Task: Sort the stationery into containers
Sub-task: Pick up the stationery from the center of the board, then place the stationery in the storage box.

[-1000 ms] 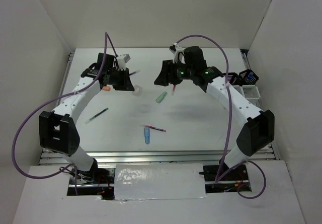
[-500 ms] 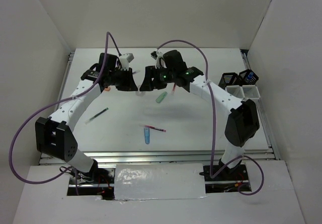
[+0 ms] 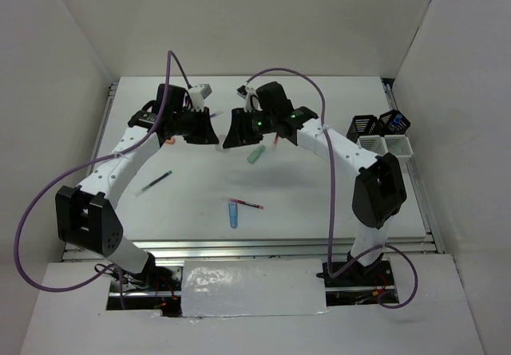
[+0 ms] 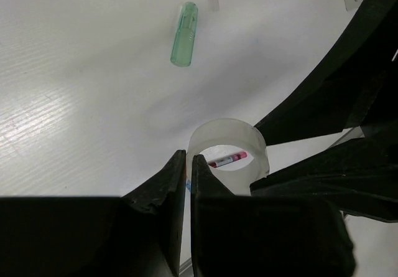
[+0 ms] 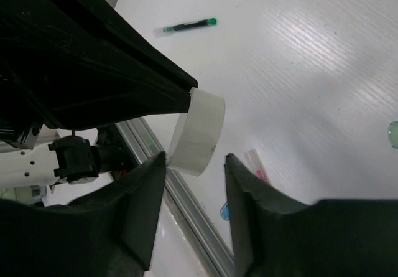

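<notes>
Pinching one white ring (image 4: pixel 227 134), left pincer (image 4: pixel 188 159) faces the open right pincer (image 5: pixel 196 159).

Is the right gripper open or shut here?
Open: right gripper fingers stand apart, straddling the translucent ring that the left gripper holds.

The ring (image 4: pixel 227 132) is frosted plastic, the green tube (image 4: pixel 184 34) glossy, the table (image 4: pixel 81 78) matt.

No writing, brand or number could be read in any view. Any print on the red pen (image 3: pixel 249 205) was too small to tell.
</notes>
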Tool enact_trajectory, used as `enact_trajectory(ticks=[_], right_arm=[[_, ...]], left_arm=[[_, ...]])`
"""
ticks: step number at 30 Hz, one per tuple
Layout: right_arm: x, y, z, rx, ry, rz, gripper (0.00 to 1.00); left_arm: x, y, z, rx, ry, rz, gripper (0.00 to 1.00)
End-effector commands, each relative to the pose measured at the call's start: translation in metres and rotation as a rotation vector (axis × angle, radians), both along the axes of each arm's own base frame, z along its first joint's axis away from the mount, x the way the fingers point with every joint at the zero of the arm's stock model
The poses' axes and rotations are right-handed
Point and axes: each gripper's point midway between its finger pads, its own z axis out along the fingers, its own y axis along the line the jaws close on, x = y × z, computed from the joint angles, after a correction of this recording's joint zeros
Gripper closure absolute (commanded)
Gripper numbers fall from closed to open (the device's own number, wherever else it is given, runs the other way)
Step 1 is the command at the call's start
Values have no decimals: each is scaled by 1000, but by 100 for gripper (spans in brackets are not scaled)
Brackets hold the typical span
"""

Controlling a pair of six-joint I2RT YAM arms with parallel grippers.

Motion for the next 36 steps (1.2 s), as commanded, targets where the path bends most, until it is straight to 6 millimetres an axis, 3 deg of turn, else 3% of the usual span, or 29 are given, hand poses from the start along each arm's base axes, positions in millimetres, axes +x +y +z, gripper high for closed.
enact_trajectory(ticks=[1, 7, 10, 11, 13, 14, 16, 17, 20, 21, 23, 24, 27, 29, 30, 31, 32, 36], right_arm=[[3, 10, 19, 64, -10, 34, 56], [6, 9, 19, 67, -17, 36, 86], [10, -4, 20, 50, -31, 27, 96], [18, -17, 26, 46, -55, -1, 98], [24, -41, 32, 21, -93, -35, 100], [39, -67, 27, -2, -95, -99, 100], [31, -77, 39, -28, -153, -94, 100], [65, -138, 30, -73, -148, -247, 100], [79, -201, 31, -197, -198, -344, 100], [88, -243, 25, -274, -190, -439, 100], [99, -288, 27, -396, -255, -484, 100], [105, -327, 24, -480, -258, -566, 100], [110, -397, 5, -702, -244, -624, 100], [115, -421, 1, -791, -251, -617, 100], [116, -429, -16, -828, -203, -603, 100], [119, -439, -15, -852, -197, -611, 100], [119, -448, -29, -896, -154, -597, 100], [126, -465, -39, -940, -109, -598, 100]], left_arm=[[-1, -5, 28, -42, -79, -15, 92], [-5, -5, 27, -45, -90, -21, 91], [-5, -2, 29, -25, -104, -19, 65], [-1, 3, 30, 3, -122, -4, 44], [1, 11, 39, 39, -155, 18, 26], [5, 18, 42, 70, -182, 50, 3], [6, 26, 57, 84, -257, 67, 1], [5, 28, 63, 90, -289, 70, 1], [6, 30, 67, 101, -322, 69, 1], [5, 29, 63, 103, -317, 62, 1], [6, 29, 53, 114, -291, 56, 1], [7, 28, 48, 117, -281, 54, 1], [8, 25, 37, 118, -248, 42, 1], [11, 24, 32, 123, -236, 39, 1], [12, 25, 30, 128, -231, 42, 1], [12, 25, 28, 134, -225, 41, 1], [14, 26, 25, 141, -222, 44, 1], [14, 29, 17, 159, -210, 51, 1]])
